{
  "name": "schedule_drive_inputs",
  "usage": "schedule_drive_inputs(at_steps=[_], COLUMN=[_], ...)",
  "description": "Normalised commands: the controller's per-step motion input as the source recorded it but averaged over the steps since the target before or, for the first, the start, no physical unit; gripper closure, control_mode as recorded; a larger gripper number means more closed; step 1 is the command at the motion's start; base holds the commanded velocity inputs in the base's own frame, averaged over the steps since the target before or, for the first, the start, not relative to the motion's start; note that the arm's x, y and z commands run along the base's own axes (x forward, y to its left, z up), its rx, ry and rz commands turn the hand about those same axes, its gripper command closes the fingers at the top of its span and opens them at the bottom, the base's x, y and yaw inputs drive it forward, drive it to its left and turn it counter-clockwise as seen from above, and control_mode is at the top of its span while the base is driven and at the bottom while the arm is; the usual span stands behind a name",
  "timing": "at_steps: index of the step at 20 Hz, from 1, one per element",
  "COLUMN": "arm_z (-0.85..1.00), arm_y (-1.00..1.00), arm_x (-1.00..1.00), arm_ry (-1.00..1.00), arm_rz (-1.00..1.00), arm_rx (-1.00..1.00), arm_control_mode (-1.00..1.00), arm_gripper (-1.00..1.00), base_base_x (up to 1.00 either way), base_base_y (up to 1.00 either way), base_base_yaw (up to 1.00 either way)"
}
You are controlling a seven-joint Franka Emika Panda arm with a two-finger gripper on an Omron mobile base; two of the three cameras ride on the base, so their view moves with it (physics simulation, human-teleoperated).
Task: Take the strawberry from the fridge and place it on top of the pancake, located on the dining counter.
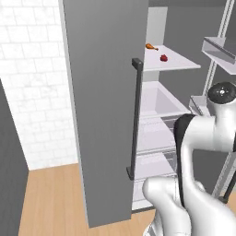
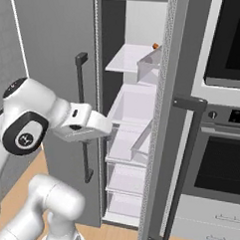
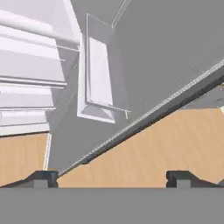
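With the fridge [image 1: 101, 115] door swung wide, lift the empty, spread pincer [image 3: 113, 177] from low by the door bin up to the strawberry [image 1: 163, 57] on the upper shelf [image 1: 177, 62], beside the drumstick [image 1: 151, 46].

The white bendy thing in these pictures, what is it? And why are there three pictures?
It is a robot arm, drawn inside a computer-made kitchen. Two cameras ride behind it, one on its left and one on its right, so two pictures show the same place from two sides. The third camera sits on its hand and looks past its gripper, the two dark tips at the bottom. The tips stand far apart, so the gripper is open and holds nothing.

In front is a tall grey fridge with its right door open. On a white shelf inside lies a little dark-red strawberry, and beside it a small orange drumstick. Below are clear drawers. In the right camera's picture an oven stands next to the fridge.
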Motion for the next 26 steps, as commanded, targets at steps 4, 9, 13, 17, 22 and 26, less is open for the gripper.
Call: schedule_drive_inputs(at_steps=[4,9,13,17,22,26], arm_z=[-0.74,-0.80,-0.50,-0.37,-0.39,-0.31], arm_y=[0.42,-0.10,-0.44,-0.45,-0.54,-0.67], arm_x=[1.00,1.00,0.91,0.61,0.41,0.23], arm_ry=[0.56,0.44,0.12,0.01,0.01,0.02], arm_rz=[0.08,0.10,0.07,0.05,0.01,0.00], arm_rx=[-0.40,-0.20,0.00,0.00,0.00,0.00], arm_control_mode=[-1.00,-1.00,-1.00,-1.00,-1.00,-1.00], arm_gripper=[-1.00,-1.00,-1.00,-1.00,-1.00,-1.00], base_base_x=[0.00,0.00,0.00,0.00,0.00,0.00], base_base_y=[0.00,0.00,0.00,0.00,0.00,0.00], base_base_yaw=[0.00,0.00,0.00,0.00,0.00,0.00])
